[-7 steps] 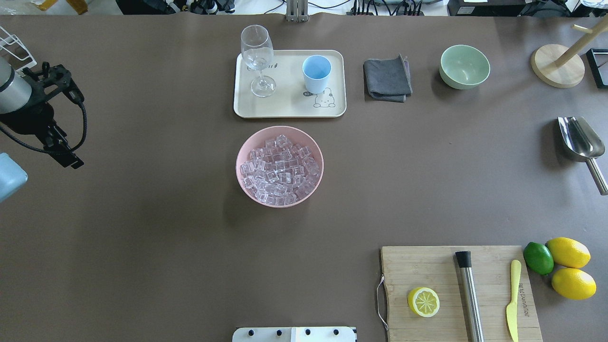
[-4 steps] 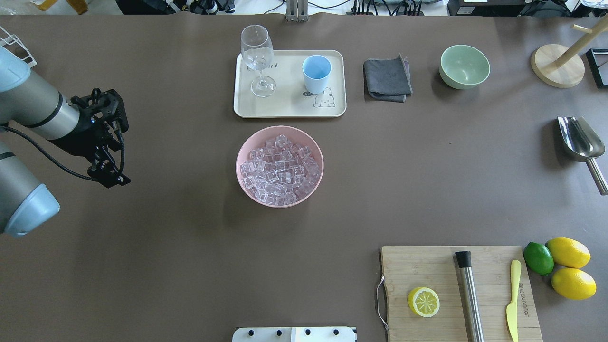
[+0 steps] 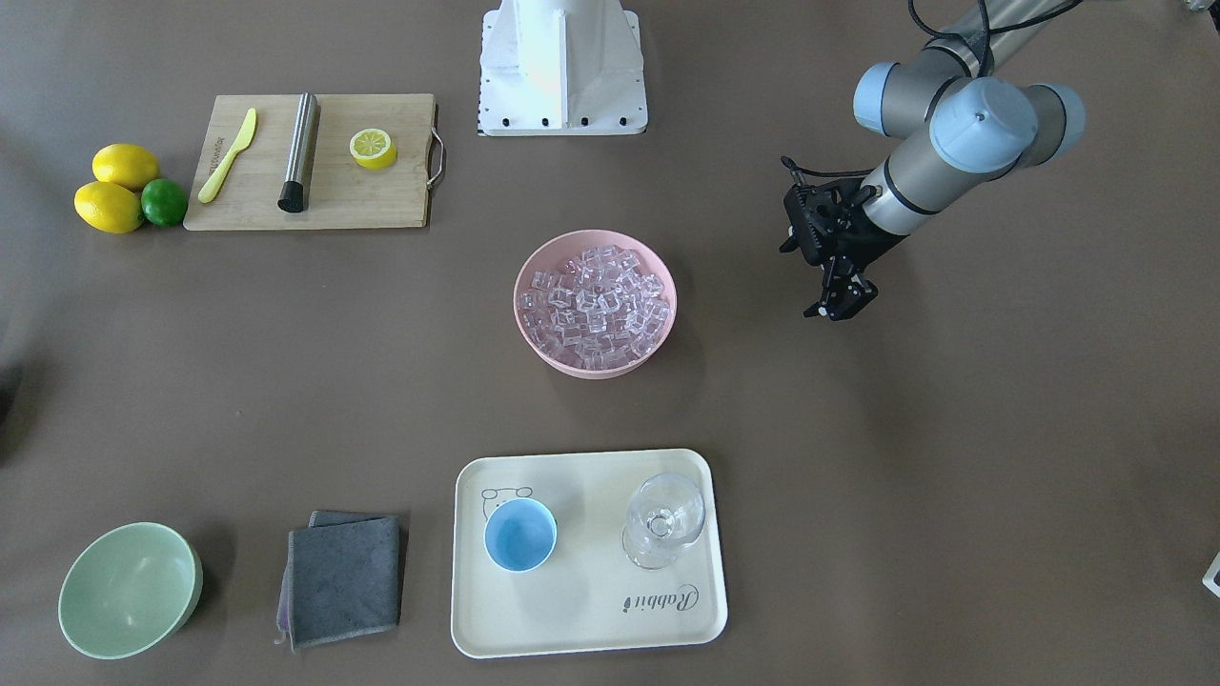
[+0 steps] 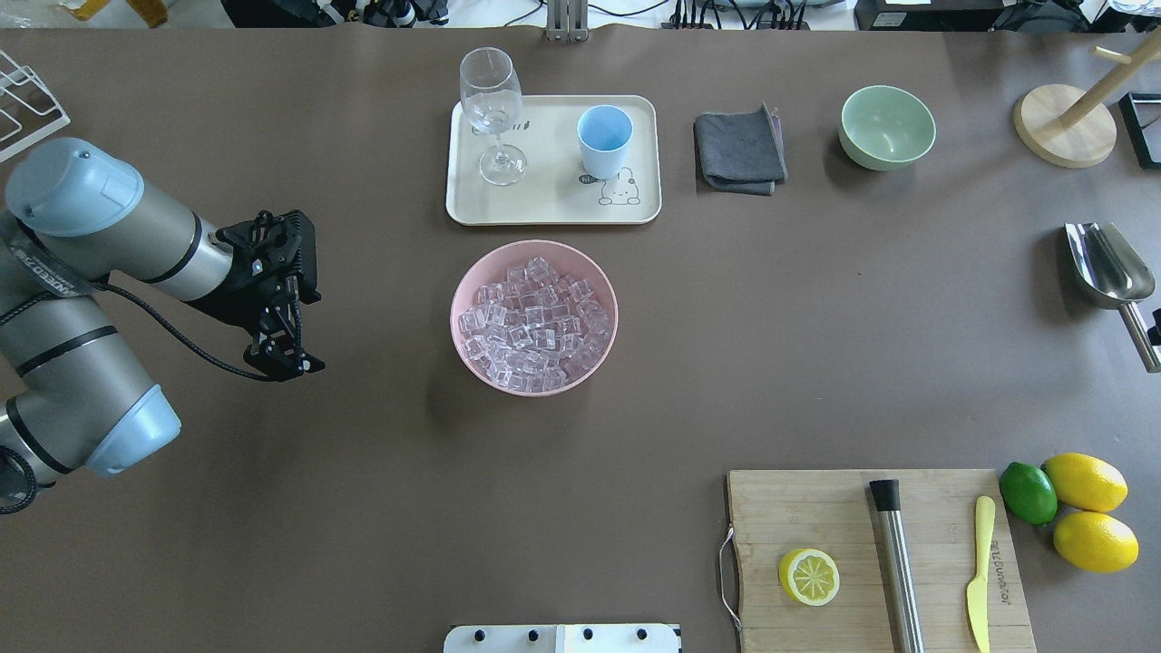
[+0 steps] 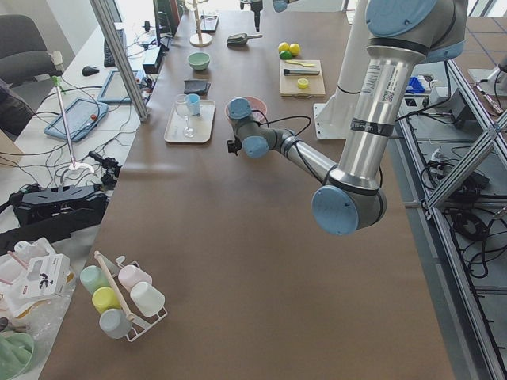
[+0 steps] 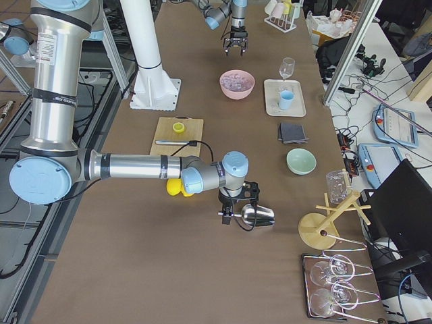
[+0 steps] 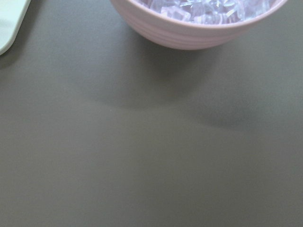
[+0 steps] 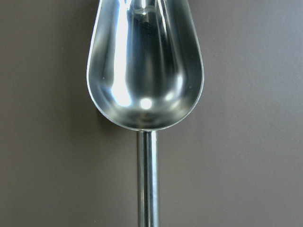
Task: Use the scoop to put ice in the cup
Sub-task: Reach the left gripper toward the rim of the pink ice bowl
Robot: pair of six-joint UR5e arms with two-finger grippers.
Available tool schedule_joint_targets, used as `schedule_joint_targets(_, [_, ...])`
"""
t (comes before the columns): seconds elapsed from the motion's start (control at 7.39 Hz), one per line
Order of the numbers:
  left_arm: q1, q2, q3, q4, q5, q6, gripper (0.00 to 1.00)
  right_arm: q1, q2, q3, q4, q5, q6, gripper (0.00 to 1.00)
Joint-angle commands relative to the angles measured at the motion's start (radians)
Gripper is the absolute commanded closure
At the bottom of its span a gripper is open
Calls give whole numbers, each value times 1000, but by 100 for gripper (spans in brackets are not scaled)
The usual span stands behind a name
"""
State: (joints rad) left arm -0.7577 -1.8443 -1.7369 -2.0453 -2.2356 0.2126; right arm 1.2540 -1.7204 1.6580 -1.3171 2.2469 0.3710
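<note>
The scoop [image 4: 1108, 265] lies flat at the right end of the tabletop [image 4: 816, 345], trough pointing far and handle [image 8: 144, 184] pointing near. It is well apart from the ice [image 4: 533, 324], which is heaped in the pink bowl [image 4: 464, 288] at the middle. The cup [image 4: 604, 138] stands upright on the tray [image 4: 553, 207], just beyond the bowl.

The scoop looks stiff, light and smooth, so it would likely slip or roll under a loose pinch. The thin round handle is the place to hold it. Taking it across the middle and squeezing firmly should keep the trough from twisting once it is loaded. The cubes look hard and slick, and apt to slide out if the trough tips.

The right gripper [image 6: 231, 214] hovers over the handle. Whether its fingers are apart or closed I cannot tell. The left gripper [image 4: 288, 363] hangs to the left of the bowl, fingers apart and holding nothing.
</note>
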Motion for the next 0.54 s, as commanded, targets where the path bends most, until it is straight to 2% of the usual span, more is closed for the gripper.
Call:
schedule_joint_targets(0.0, [64,-33,5,-44,36,-53,1,-24,5,-35,56,-1,23,8])
schedule_joint_targets(0.14, [108,-35,31,-127,113,-53,1,-33,5,-35,56,0,26,12])
schedule_joint_targets(0.27, [122,-36,68,-200,149,-53,1,-39,5,-37,56,-1,25,17])
schedule_joint_targets(0.41, [124,-47,77,-208,149,-50,1,-45,7,-37,58,-3,25,20])
